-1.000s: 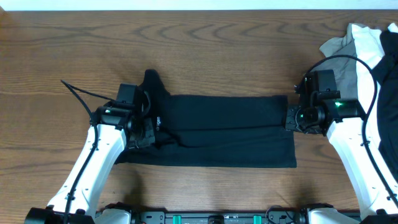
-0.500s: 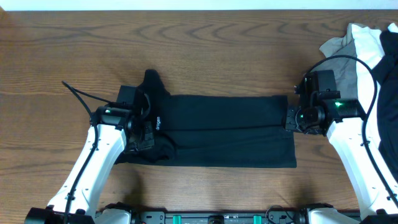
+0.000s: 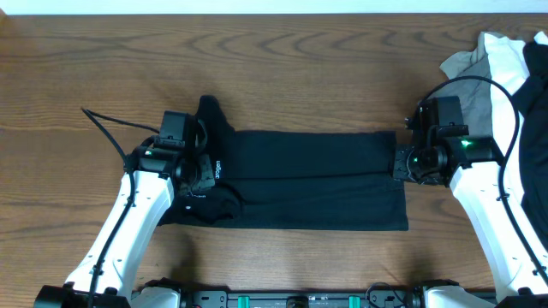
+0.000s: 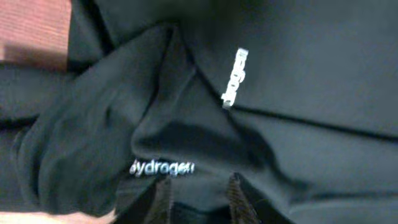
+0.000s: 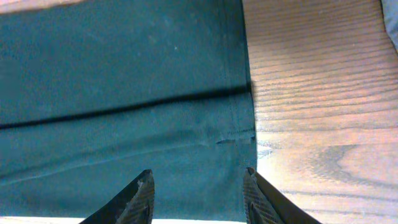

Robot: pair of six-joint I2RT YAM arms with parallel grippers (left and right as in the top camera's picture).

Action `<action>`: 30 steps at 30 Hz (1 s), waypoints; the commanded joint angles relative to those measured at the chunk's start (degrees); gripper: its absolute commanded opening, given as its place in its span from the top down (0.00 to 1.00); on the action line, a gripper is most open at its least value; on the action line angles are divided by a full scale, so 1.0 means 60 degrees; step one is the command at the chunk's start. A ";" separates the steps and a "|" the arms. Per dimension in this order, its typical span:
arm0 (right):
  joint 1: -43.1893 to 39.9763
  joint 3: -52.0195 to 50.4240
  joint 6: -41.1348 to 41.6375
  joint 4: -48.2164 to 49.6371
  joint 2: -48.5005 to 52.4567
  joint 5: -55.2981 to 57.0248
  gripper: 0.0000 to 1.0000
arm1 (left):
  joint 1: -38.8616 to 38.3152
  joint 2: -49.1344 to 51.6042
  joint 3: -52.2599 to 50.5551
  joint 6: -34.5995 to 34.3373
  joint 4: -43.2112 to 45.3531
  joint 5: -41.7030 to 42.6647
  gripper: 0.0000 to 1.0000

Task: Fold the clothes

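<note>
The black garment (image 3: 308,175) lies flat across the middle of the table, folded into a long band. Its left end is bunched, with white lettering (image 3: 217,168) and a small white emblem (image 3: 190,195). My left gripper (image 3: 202,174) sits low over that bunched end. In the left wrist view its fingers (image 4: 163,194) stand apart with black fabric (image 4: 205,130) and the lettering (image 4: 161,168) just ahead of them. My right gripper (image 3: 401,162) is open at the garment's right hem. In the right wrist view it (image 5: 198,196) straddles the hem (image 5: 245,124), one finger over fabric, one over wood.
A pile of other clothes (image 3: 505,68), grey, white and black, lies at the far right edge, behind my right arm. A thin black cable (image 3: 107,127) sticks out left of my left arm. Bare wood table (image 3: 282,68) surrounds the garment.
My left gripper has shifted a little toward the far side over the bunched left end, and the fabric there has settled slightly. The right arm has not moved.
</note>
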 commanded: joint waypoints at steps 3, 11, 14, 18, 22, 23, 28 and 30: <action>0.0047 0.0000 -0.0892 -0.0004 -0.0036 -0.0903 0.56 | -0.0033 0.0029 -0.0127 -0.0044 0.0058 0.0084 0.79; 0.0047 0.0000 -0.1045 0.0062 -0.0033 -0.1082 0.55 | -0.0200 0.0251 -0.0284 -0.0040 -0.0401 0.2069 0.87; 0.0047 0.0000 -0.1045 0.0051 -0.0033 -0.1096 0.56 | -0.0481 0.0452 -0.0393 -0.0040 -0.0339 0.2069 0.88; 0.0047 0.0000 -0.1045 0.0026 -0.0033 -0.1096 0.56 | -0.0958 0.1013 -0.0539 -0.0044 -0.0321 0.2069 0.87; 0.0047 0.0000 -0.1045 0.0026 -0.0036 -0.1096 0.55 | -0.1479 0.1781 -0.0667 -0.0047 -0.0240 0.2076 0.87; 0.0047 0.0000 -0.1045 0.0022 -0.0033 -0.1096 0.56 | -0.1614 0.1971 -0.0681 -0.0047 -0.0317 0.2076 0.88; 0.0047 0.0000 -0.1049 -0.0015 -0.0033 -0.1093 0.56 | -0.2233 0.2754 -0.0681 -0.0047 -0.1020 0.2073 0.88; 0.0047 0.0000 -0.1049 -0.0007 -0.0033 -0.1093 0.56 | -0.2350 0.2871 -0.0681 -0.0044 -0.1035 0.2065 0.88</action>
